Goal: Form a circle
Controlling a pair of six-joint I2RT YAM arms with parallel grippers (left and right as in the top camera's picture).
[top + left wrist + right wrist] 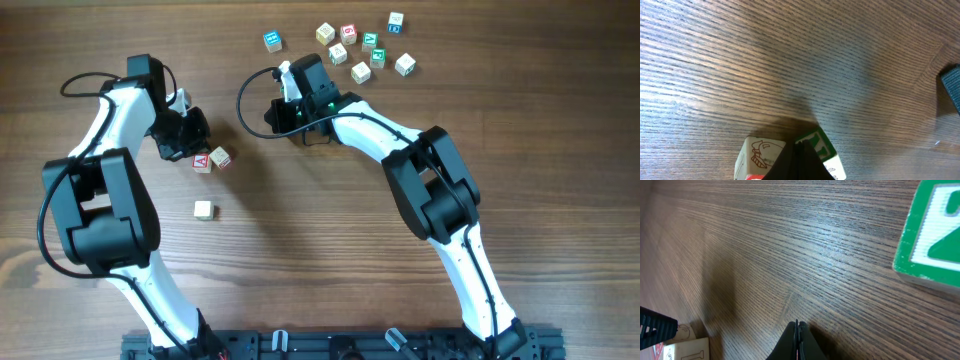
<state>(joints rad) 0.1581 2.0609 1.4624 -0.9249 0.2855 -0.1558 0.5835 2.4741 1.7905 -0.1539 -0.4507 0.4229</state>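
Note:
No circle shows on the table. Two small pale cubes, one red-printed (pixel 202 161) and one beside it (pixel 220 157), sit together just below my left gripper (pixel 198 148). In the left wrist view its shut tips (pixel 796 159) stand between a cube with a red-brown drawing (pixel 760 154) and a green-printed cube (pixel 821 146), holding neither. A lone pale cube (pixel 203 209) lies further toward the front. My right gripper (pixel 276 117) rests mid-table, shut and empty (pixel 797 330) over bare wood.
A scatter of blue-, green- and red-printed cubes (pixel 350 50) lies at the back right. In the right wrist view, a green-printed cube (pixel 935 235) sits at the upper right and a pale cube (pixel 685 350) at the lower left.

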